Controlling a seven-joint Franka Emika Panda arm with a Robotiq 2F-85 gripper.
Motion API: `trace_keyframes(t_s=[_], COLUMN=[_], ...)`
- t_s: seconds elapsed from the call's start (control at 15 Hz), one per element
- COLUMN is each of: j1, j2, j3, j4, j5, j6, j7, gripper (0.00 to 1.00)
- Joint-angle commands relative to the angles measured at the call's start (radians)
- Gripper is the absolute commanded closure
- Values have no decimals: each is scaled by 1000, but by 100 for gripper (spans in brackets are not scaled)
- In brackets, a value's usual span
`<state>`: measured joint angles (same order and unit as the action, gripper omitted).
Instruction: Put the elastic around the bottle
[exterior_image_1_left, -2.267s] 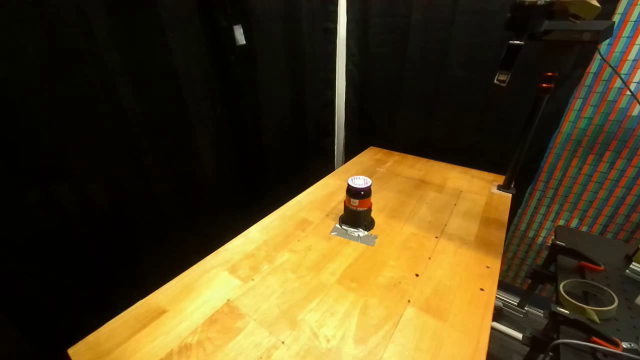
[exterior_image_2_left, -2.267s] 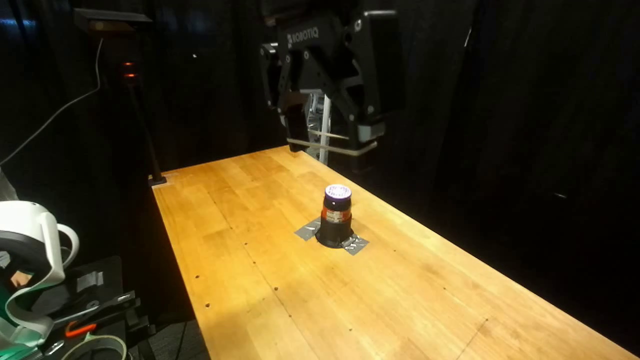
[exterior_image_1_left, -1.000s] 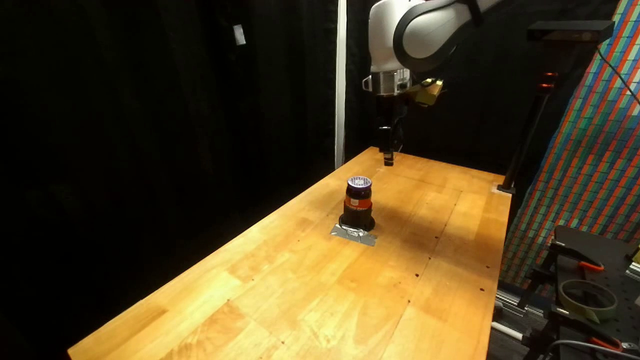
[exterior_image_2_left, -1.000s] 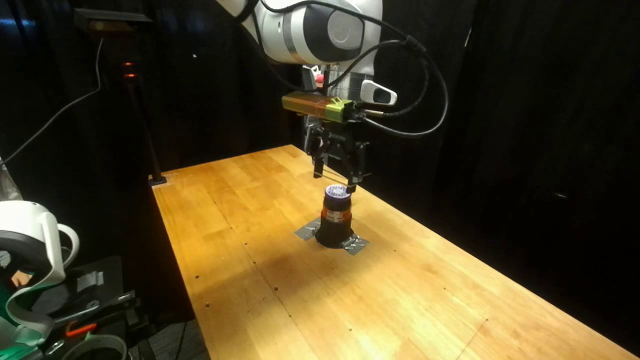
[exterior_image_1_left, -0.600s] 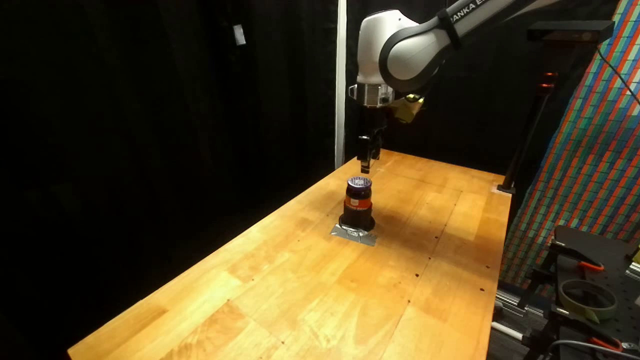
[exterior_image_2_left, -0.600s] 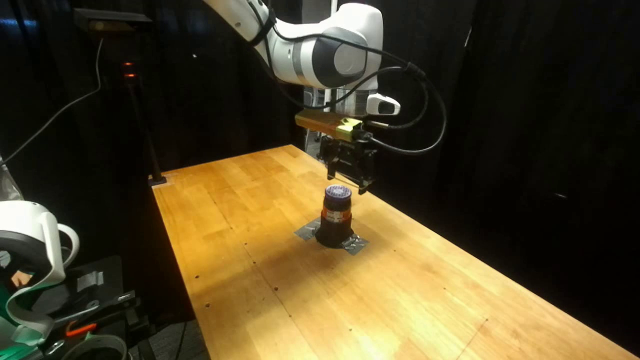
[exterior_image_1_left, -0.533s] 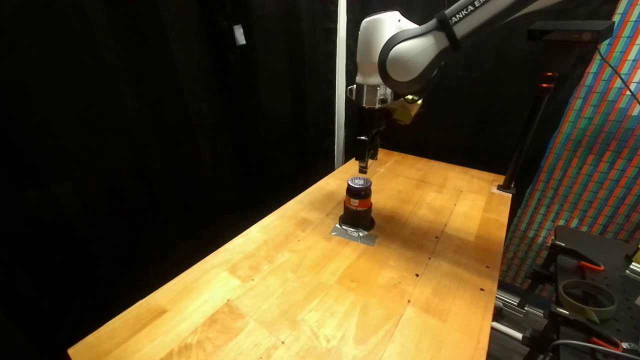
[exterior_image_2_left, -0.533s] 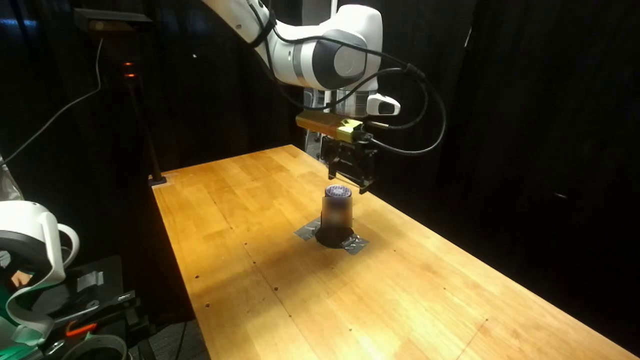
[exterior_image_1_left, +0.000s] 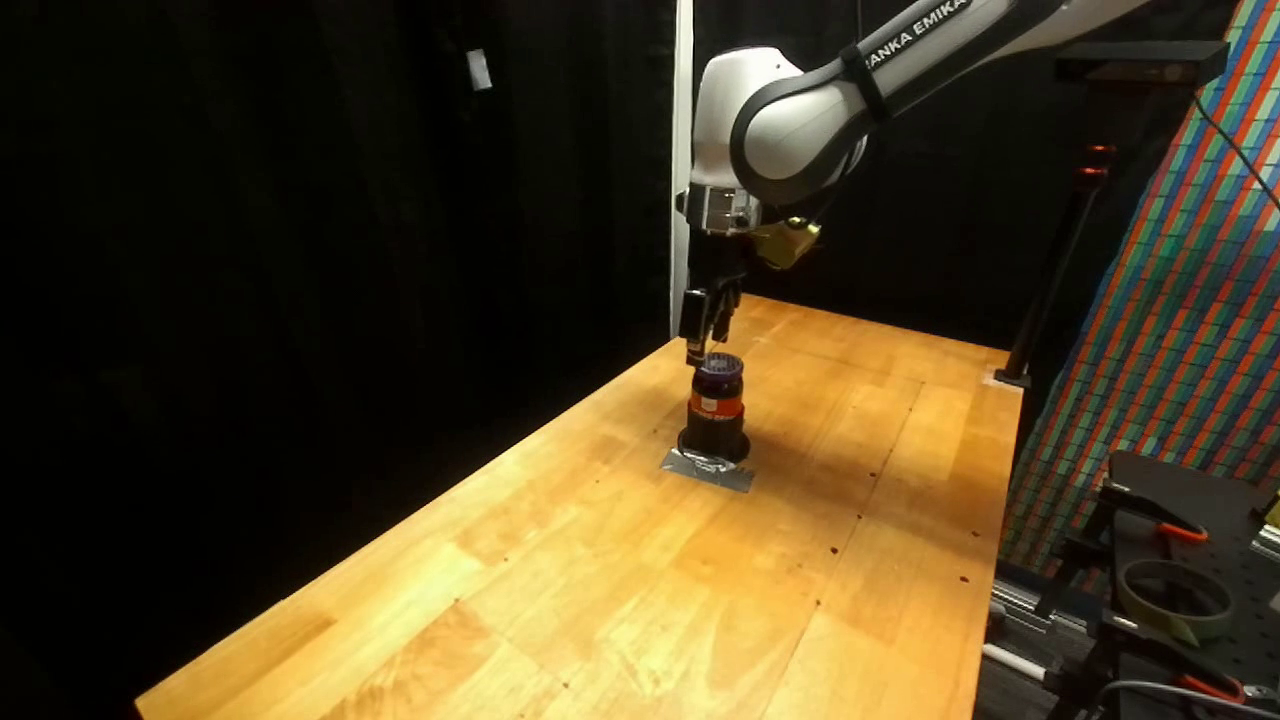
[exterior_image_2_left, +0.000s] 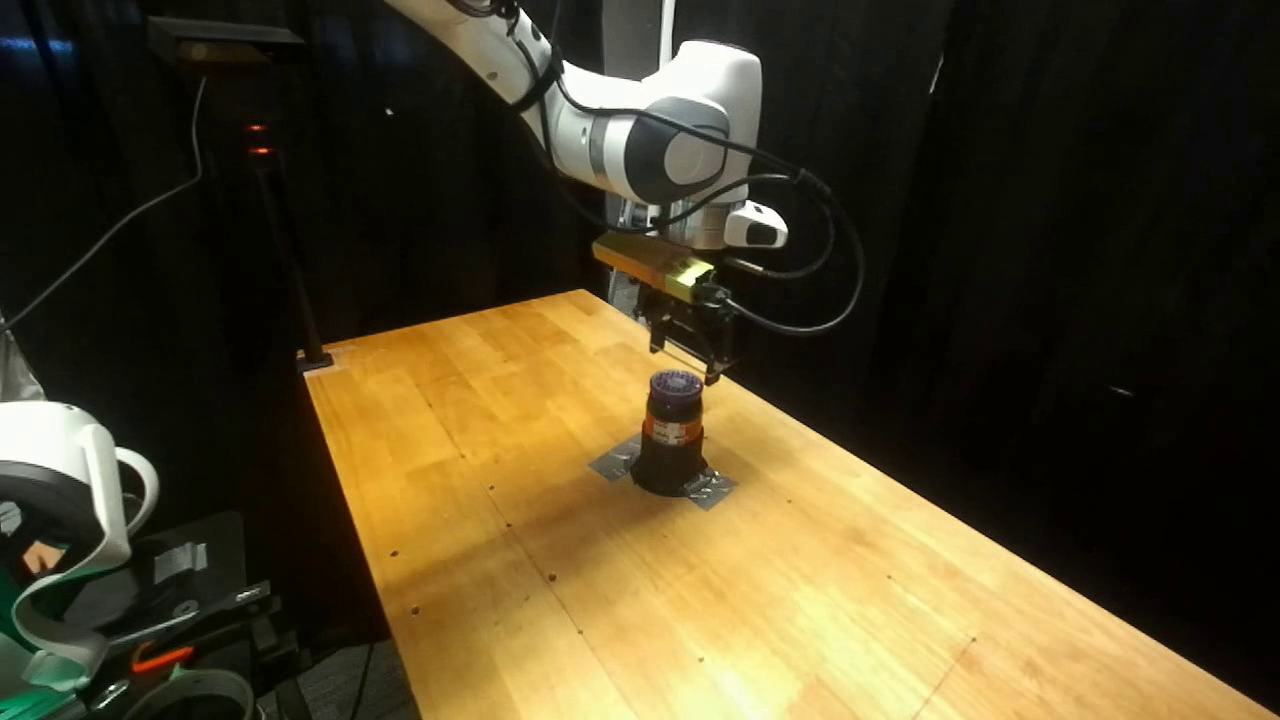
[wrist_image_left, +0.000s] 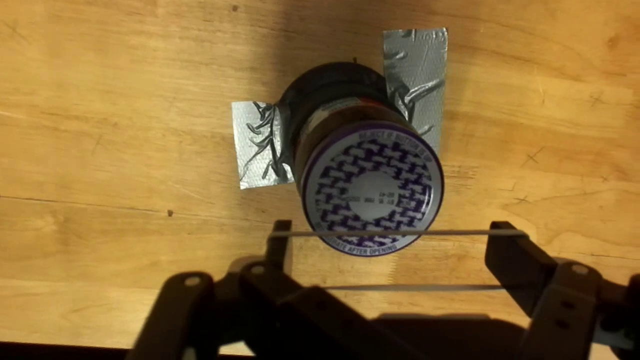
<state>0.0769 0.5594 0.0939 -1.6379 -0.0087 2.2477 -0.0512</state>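
The elastic (wrist_image_left: 452, 232) is being held stretched by the two fingers (wrist_image_left: 517, 265) of the gripper (wrist_image_left: 390, 230), which are standing wide apart near the top of the bottle (exterior_image_1_left: 717, 390). In the wrist view, one strand is passing across the lid (wrist_image_left: 372, 192) of the bottle; whether it is touching there, I cannot tell. The second strand is appearing just beside the bottle, and its ends are hiding behind the fingers.

On the lid, the upper edge is reading "REJECT IF BUTTON", and the following words are blurred. The lower edge is showing "AFTER OPENING", the word before being unclear close to the strand. In the middle, small print is standing upside down, too tiny to read. The orange label (exterior_image_2_left: 672, 432) is also carrying writing, but it is looking too small in both exterior views.

The bottle is standing upright in a black holder (exterior_image_2_left: 668, 472), which is hiding its lower part, with silver tape (wrist_image_left: 420, 70) lying at two sides. Above the bottle, the arm (exterior_image_1_left: 800, 135) is bearing the letters "ANKA EMIKA", the beginning being covered by a black band (exterior_image_1_left: 865, 85). Well apart from the bottle, a tape roll (exterior_image_2_left: 205, 677) is being cut off at an exterior view's lower edge.
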Motion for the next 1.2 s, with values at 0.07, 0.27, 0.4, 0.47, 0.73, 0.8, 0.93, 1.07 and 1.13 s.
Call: trace_keyframes(t_s=[0.07, 0.27, 0.4, 0.47, 0.73, 0.8, 0.93, 1.07, 1.13], j1=[10, 8, 9, 9, 7, 7, 4, 0, -3], j2=[69, 99, 117, 125, 141, 139, 115, 81, 60], j3=[-13, -18, -21, -22, -28, -31, -38, -44, -44], j4=[83, 105, 116, 121, 131, 128, 105, 73, 50], j5=[1, 0, -1, -1, -7, -10, -17, -21, -21], j6=[11, 0, 5, 4, -23, -31, -56, -66, -61], j7=[15, 14, 15, 15, 13, 12, 10, 9, 5], gripper=[0, 0, 0, 0, 0, 0, 0, 0, 0])
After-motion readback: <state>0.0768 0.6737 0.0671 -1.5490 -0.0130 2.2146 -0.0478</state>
